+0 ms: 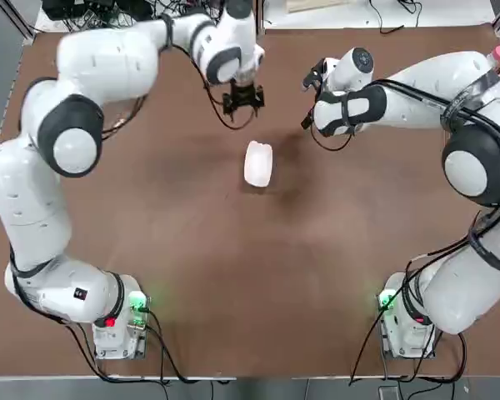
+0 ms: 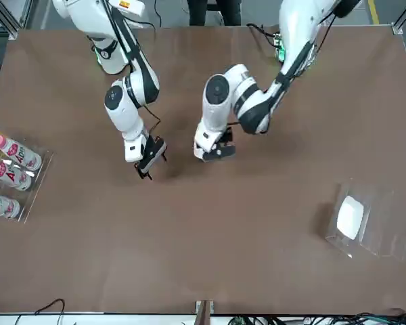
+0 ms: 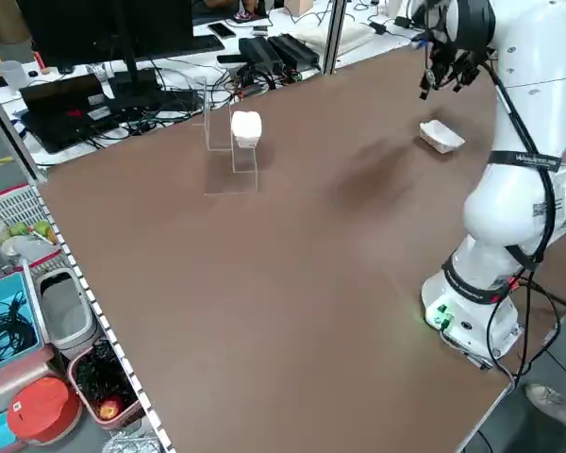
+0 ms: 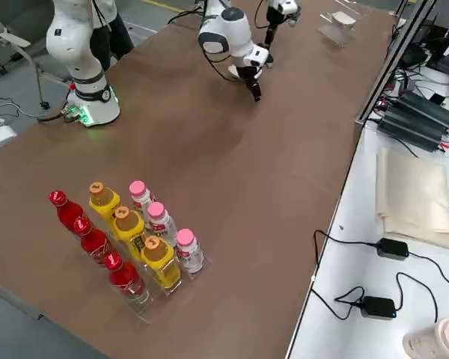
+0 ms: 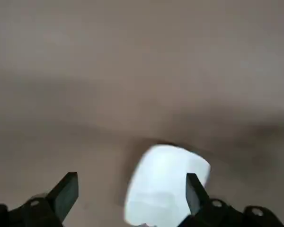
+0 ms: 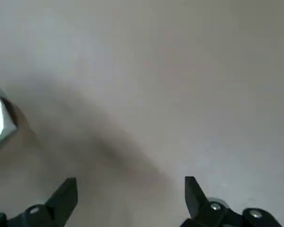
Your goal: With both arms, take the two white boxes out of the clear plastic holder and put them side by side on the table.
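So, the loose white box (image 1: 258,164) sits mid-table; left gripper (image 1: 243,102) just beyond it, right gripper (image 1: 308,98) off to its right, both spread wide, nothing between them.

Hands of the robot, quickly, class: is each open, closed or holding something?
Left hand: open, empty, near the white box.
Right hand: open, empty, above the table.

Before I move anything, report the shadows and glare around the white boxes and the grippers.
Top view: soft shadow around the loose white box, with the left gripper beyond it and the right gripper to its right; left wrist view: that box glares white, shadow beside it; front view: dark shadow beside the clear holder.
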Controlling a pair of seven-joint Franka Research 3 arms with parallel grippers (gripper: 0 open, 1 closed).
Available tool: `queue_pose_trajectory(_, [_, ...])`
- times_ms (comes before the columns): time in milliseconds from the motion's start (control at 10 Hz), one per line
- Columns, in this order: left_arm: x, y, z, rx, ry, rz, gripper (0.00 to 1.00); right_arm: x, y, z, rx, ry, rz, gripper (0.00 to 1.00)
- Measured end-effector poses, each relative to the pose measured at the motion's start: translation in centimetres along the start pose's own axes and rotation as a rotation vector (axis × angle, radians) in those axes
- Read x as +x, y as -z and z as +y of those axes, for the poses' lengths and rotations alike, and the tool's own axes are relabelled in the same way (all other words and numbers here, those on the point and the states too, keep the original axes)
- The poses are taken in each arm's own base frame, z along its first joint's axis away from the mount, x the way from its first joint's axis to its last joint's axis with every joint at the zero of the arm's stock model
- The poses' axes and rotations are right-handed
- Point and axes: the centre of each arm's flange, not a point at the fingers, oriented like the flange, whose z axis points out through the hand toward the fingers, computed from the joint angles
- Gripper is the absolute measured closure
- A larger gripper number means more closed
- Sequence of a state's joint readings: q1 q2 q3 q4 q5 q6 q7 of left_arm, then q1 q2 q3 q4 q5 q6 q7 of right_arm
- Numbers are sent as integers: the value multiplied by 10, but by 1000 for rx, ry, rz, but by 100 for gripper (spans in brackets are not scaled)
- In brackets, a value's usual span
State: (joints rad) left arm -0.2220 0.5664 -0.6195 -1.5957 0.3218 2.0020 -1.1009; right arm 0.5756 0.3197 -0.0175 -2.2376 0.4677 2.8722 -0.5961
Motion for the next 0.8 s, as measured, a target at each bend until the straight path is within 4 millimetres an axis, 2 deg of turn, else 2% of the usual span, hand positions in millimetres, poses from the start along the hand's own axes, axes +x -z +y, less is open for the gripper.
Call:
queue_pose_trajectory(200, [48,22,-61,45,-36,-29,0,0,-7,-29,49,-154,4,0])
queue_pose_trajectory(500, [124,27,-168,69,-135,-80,2,3,-15,-97,89,-409,-31,0])
queue_pose_trajectory(600, [142,25,-200,73,-168,-85,4,2,-17,-114,97,-471,-43,0])
queue_pose_trajectory(800, [165,15,-252,114,-243,-89,5,-2,-20,-128,99,-600,-63,0])
